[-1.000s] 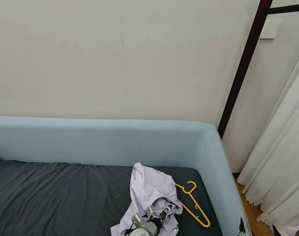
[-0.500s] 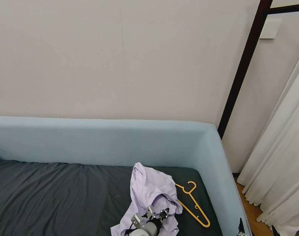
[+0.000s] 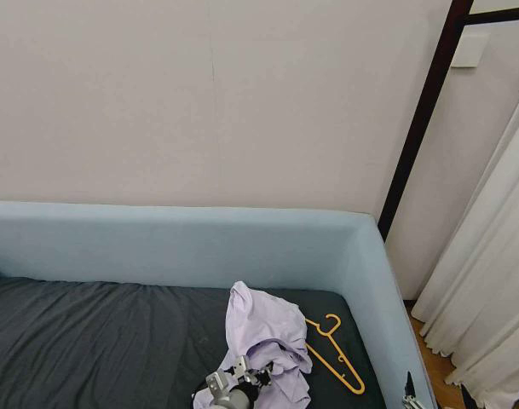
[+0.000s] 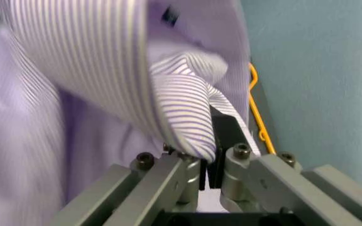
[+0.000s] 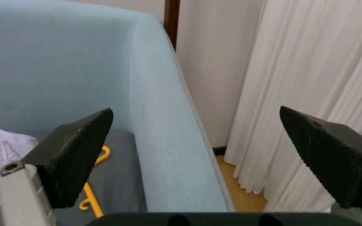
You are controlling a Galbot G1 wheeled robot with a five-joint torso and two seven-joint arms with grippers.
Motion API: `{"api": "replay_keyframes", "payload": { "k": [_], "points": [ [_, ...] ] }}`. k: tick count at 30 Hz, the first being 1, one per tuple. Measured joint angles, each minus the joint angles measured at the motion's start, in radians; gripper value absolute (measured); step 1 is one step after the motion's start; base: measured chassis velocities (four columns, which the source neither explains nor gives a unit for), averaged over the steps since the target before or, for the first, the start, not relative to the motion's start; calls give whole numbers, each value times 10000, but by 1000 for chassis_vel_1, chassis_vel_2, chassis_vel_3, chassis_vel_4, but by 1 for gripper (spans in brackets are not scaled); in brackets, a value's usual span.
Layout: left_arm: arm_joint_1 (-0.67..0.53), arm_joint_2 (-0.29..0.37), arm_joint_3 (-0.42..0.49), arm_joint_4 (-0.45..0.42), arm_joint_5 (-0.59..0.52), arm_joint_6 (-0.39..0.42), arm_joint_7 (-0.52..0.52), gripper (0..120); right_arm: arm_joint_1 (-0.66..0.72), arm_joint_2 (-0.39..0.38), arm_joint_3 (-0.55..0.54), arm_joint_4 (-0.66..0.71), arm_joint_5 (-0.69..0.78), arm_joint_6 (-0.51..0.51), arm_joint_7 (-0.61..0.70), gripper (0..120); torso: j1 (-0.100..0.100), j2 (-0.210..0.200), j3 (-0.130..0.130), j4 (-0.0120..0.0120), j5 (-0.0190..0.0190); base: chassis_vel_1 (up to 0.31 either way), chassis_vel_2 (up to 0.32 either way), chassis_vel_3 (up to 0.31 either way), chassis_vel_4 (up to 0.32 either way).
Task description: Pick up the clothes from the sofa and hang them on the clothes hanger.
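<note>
A lilac striped shirt [image 3: 263, 336] lies crumpled on the sofa's dark seat, near the right armrest. My left gripper [image 3: 240, 377] sits at the shirt's near edge, shut on a fold of the shirt [image 4: 175, 108], which is pinched between the fingers [image 4: 190, 165]. An orange hanger [image 3: 334, 351] lies flat on the seat just right of the shirt, and its hook [image 4: 256, 110] shows beside the cloth. My right gripper [image 5: 200, 155] hovers open above the right armrest, its tip [image 3: 408, 394] low at the right; the hanger [image 5: 96, 188] lies to its left.
The light blue sofa back [image 3: 182, 243] and right armrest [image 3: 374, 298] wall in the seat. A dark rack post [image 3: 417, 128] rises right of the sofa against the wall. White curtains [image 3: 489, 290] hang at far right over a wooden floor [image 5: 244, 188].
My left gripper has drawn back toward me and a little left, dragging the shirt's near edge with it. The right gripper's tip has edged slightly left.
</note>
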Motion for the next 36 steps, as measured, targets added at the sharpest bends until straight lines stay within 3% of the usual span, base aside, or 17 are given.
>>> {"api": "replay_keyframes", "payload": {
  "k": [5, 12, 16, 22, 26, 31, 36],
  "points": [
    [107, 1305, -221, -909, 860, 164, 240, 0, 44, -652, -598, 243, 198, -304, -16, 100, 0, 0, 0, 0, 1, 0, 0, 0, 0],
    [372, 2265, -445, -1467, 1404, 73, 516, 0, 202, -1463, -1081, 441, 658, -641, -17, 100, 0, 0, 0, 0, 1, 0, 0, 0, 0],
    [442, 2919, -287, -1757, 2442, -204, 927, 0, 330, -2259, -1244, 642, 1399, -1296, -8, 100, 0, 0, 0, -2, 1, 0, 0, 0, 0],
    [383, 3553, -102, -1968, 3503, -510, 1278, 0, 773, -3070, -1586, 878, 2694, -2505, 175, 100, -1, 0, 0, -2, 3, 0, 0, 0, 0],
    [372, 4171, -18, -2049, 4180, -818, 1524, 0, 2002, -3982, -2178, 622, 4055, -3728, 407, 100, 0, 0, 0, 1, 4, 0, 0, 0, 0],
    [497, 4555, -95, -2121, 4307, -983, 1652, 0, 3313, -4647, -3105, -281, 4621, -4223, 413, 100, 0, -1, 1, 3, 6, 0, 0, 0, 0],
    [610, 4700, -217, -2298, 4323, -1102, 1655, 0, 4007, -4712, -3733, -900, 4692, -4258, 321, 100, 0, 0, 1, 2, 2, 0, 0, 0, 0]
  ]
}}
